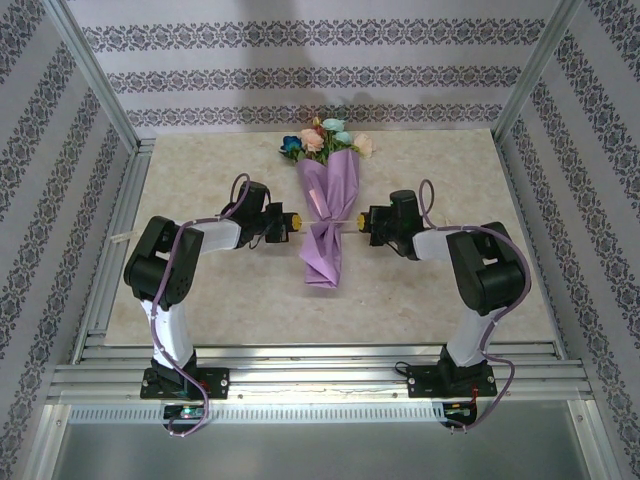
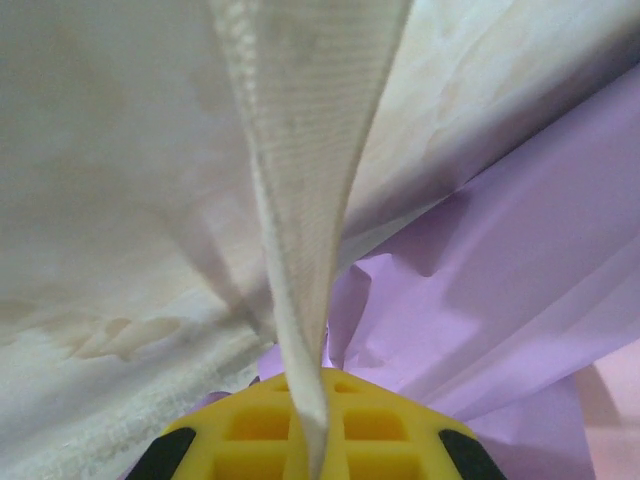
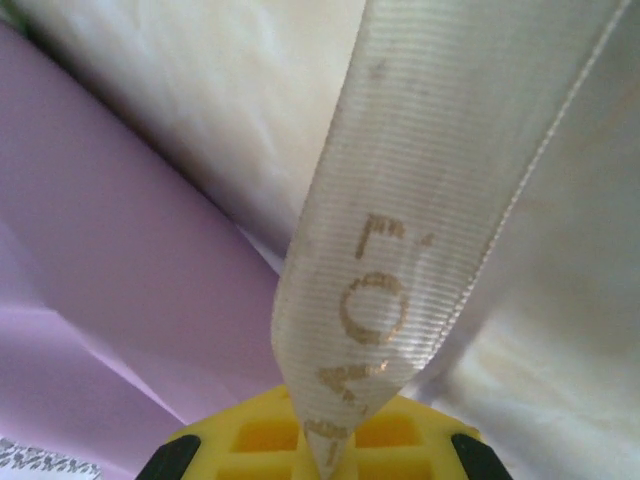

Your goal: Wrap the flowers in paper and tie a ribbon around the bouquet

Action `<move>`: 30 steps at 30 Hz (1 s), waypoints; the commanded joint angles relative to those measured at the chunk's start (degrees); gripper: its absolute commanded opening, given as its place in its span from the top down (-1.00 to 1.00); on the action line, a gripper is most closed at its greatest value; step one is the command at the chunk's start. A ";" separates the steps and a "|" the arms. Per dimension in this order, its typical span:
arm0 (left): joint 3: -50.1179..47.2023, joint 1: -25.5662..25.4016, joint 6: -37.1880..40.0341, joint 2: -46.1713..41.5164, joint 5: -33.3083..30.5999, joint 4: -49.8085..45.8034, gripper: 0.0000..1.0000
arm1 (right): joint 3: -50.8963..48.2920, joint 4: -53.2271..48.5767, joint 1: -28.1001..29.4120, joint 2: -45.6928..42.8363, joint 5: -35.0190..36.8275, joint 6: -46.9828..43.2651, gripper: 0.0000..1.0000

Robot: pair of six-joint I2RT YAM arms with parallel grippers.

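The bouquet (image 1: pixel 327 215) lies at the middle of the table, a narrow lilac paper (image 1: pixel 333 190) cone with the flowers (image 1: pixel 325 140) at its far, wide end. A cream ribbon (image 1: pixel 324 222) crosses the cone's waist. My left gripper (image 1: pixel 296 222) is just left of the cone and my right gripper (image 1: pixel 353 222) just right of it. In the left wrist view the ribbon (image 2: pixel 300 200) runs down into the shut yellow gripper (image 2: pixel 312 450), with paper (image 2: pixel 500 300) beside it. In the right wrist view the ribbon (image 3: pixel 420 220), printed with gold letters, is pinched in the gripper (image 3: pixel 330 455) next to the paper (image 3: pixel 120 280).
The marble table (image 1: pixel 200 160) is fenced by metal rails (image 1: pixel 110 250) on the left and front, with patterned walls on three sides. Bare tabletop lies to either side of the arms and in front of the cone's tip (image 1: pixel 320 285).
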 commanded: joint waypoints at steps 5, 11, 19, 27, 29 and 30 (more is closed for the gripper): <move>-0.26 6.97 1.93 -2.37 -6.80 -5.55 1.00 | -4.01 -3.57 -9.89 -3.13 10.16 -2.49 1.00; 1.00 6.33 6.31 -2.90 -5.89 -14.00 1.00 | -2.52 -7.60 -7.36 -4.03 7.49 -3.29 1.00; 3.42 6.28 8.93 1.13 -6.47 -16.65 0.83 | -1.01 -10.40 -4.18 -3.60 4.67 -2.84 1.00; 10.27 6.73 14.91 4.46 -7.72 -28.60 0.44 | -1.35 -11.21 -3.59 -3.94 4.19 -2.59 1.00; 11.51 6.86 15.87 4.53 -8.55 -31.12 0.44 | -1.50 -11.37 -3.48 -4.05 4.20 -2.60 1.00; 11.95 7.00 16.27 4.69 -8.82 -31.55 0.40 | -1.63 -11.39 -3.56 -4.03 4.19 -2.58 1.00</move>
